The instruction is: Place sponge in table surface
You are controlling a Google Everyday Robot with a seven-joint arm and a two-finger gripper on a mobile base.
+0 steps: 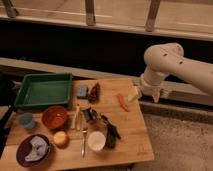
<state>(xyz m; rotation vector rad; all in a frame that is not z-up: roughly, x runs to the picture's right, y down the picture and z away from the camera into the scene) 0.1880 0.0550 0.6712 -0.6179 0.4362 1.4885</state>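
Tool (140, 93) is hovering well above the table; I cannot tell whether it is gripping the yellow sponge or the sponge is loose. Its finger is hanging right at the right rim of the surface (131, 136), with the red strip (121, 102) just beside it.

This looks like a staged test area in an office-like building. A small wooden surface (133, 134) carries a green tray (42, 90), an orange bowl (54, 116) and a white cup (96, 141). It stands on a speckled floor (180, 145) beneath a metal-posted railing (90, 12). The robot's pincer (137, 93) hangs at the surface's far right edge.
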